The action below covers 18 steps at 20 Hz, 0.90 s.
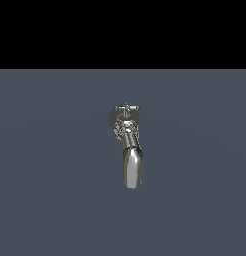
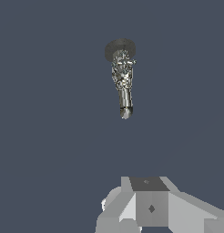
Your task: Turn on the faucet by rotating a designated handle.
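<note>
Grey, flat-faced blocks of the gripper [image 2: 150, 205] fill the lower edge of the wrist view, a lighter grey housing with a darker top panel and a small diamond mark on its front face; the fingertips themselves lie outside the picture, so I cannot tell whether they are spread or pressed together. Nothing sits between or against these blocks. The exterior view shows no part of the arm at all.

Well apart from the gripper, across a stretch of bare slate-blue floor [image 2: 50, 136], stands the faucet [image 2: 123, 77]. It is shiny chrome, with a dark round base [image 2: 119, 48] flat on the floor, a ribbed, busy-looking middle section and a thick tubular spout [image 2: 125, 105] that bends slightly and points toward the camera on the wrist.

In the exterior view the faucet [image 1: 129, 145] sits near the middle of the floor, its spout [image 1: 132, 170] running down toward the viewer and leaning a little to the exterior view's right. The handle [image 1: 127, 107] is a tiny chrome crossbar at the far end, just above the base, its thin arms reaching to either side. Beyond the floor's far edge there is only a black band [image 1: 123, 32]
</note>
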Tool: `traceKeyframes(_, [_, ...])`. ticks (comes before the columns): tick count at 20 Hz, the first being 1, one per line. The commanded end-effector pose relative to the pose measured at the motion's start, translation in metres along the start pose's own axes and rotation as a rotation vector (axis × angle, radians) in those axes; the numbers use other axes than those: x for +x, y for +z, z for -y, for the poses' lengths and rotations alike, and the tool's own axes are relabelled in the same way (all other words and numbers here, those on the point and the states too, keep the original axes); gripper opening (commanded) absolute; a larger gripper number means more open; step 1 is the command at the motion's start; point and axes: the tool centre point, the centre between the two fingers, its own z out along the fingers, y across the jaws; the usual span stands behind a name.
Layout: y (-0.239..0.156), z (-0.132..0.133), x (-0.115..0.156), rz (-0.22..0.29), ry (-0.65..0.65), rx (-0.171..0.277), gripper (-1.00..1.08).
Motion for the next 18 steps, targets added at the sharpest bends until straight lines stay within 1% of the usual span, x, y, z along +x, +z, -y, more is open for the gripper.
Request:
traceKeyframes(1, [0.017, -0.009, 0.003, 0.026, 0.034, 0.001, -0.45])
traceKeyframes(2, [0.045, -0.006, 0.003, 0.1, 0.039, -0.028, -0.3])
traceKeyframes(3, [0.065, -0.003, 0.009, 0.109, 0.07, 0.006, -0.27])
traceKeyframes(4, [0.081, 0.013, 0.016, 0.13, 0.009, -0.012, -0.29])
traceKeyframes(5, [0.086, 0.015, 0.026, 0.12, -0.042, -0.054, -0.22])
traceKeyframes(6, [0.115, -0.007, 0.02, 0.16, 0.048, -0.038, -0.34])
traceKeyframes(7, [0.119, -0.018, 0.024, 0.171, 0.074, -0.033, -0.34])
traceKeyframes(8, [0.129, -0.001, 0.03, 0.176, 0.007, -0.063, -0.48])
traceKeyframes(9, [0.146, -0.007, 0.035, 0.187, 0.045, -0.033, -0.42])
traceKeyframes(10, [0.167, -0.002, 0.036, 0.209, 0.034, -0.022, -0.31])
traceKeyframes(11, [0.176, -0.009, 0.046, 0.205, 0.096, -0.015, -0.29])
traceKeyframes(12, [0.207, -0.02, 0.034, 0.251, 0.101, -0.036, -0.42])
traceKeyframes(13, [0.207, -0.026, 0.051, 0.225, 0.194, -0.009, -0.59])
traceKeyframes(14, [0.207, -0.027, 0.051, 0.225, 0.195, -0.008, -0.59])
traceKeyframes(15, [0.199, -0.026, 0.078, 0.169, 0.162, -0.063, -0.62])
traceKeyframes(16, [0.207, -0.043, 0.089, 0.159, 0.211, -0.075, -0.58])
traceKeyframes(17, [0.221, -0.033, 0.095, 0.156, 0.239, -0.07, 0.12])
traceKeyframes(18, [0.236, -0.063, 0.095, 0.164, 0.323, -0.075, 0.31])
